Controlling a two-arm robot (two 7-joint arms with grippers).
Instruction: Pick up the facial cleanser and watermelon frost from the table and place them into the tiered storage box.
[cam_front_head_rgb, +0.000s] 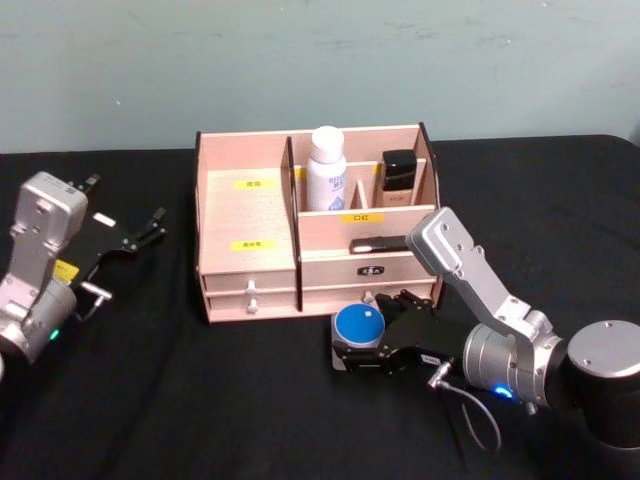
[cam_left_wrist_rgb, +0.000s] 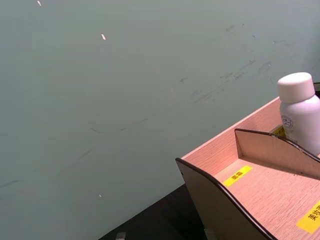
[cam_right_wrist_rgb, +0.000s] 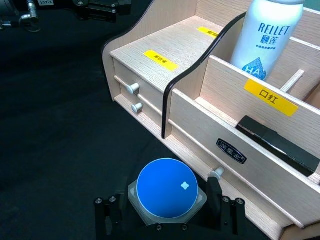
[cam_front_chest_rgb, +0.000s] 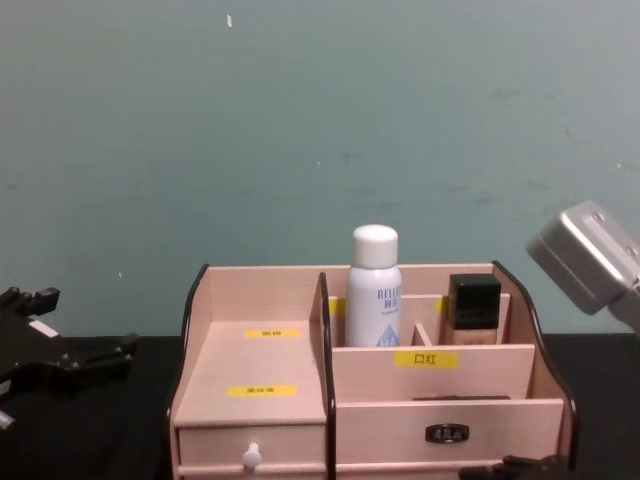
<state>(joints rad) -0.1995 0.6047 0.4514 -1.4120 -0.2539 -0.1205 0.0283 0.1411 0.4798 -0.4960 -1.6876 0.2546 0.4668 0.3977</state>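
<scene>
One squat jar with a blue lid (cam_front_head_rgb: 358, 324), which we take to be the watermelon frost, stands upright on the black bench (cam_front_head_rgb: 200, 400) just in front of the tiered storage box (cam_front_head_rgb: 248, 215). The right end effector (cam_right_wrist_rgb: 167, 202) is low on the bench with a finger on each side of the jar, and they stand open around its clear base. The jar is round and short, so it has no long axis to line up. The relation that matters is that the box lies straight beyond the end effector, with its front wall right behind the jar. We judge the next move to be a grip, a lift and then a carry forward over that wall. The right arm is clearly the nearer one.

Behind the front wall, the shallow tray holds a flat black item (cam_front_head_rgb: 378, 243). The rear compartments hold a white bottle (cam_front_head_rgb: 325, 168), apparently the facial cleanser, already standing inside, and a dark-capped bottle (cam_front_head_rgb: 398, 178) beside it. The stepped left section, above two small drawers (cam_front_head_rgb: 252, 290), holds nothing.

Well off to the left, the left end effector (cam_front_head_rgb: 125, 215) hangs idle, fingers apart and holding nothing.
</scene>
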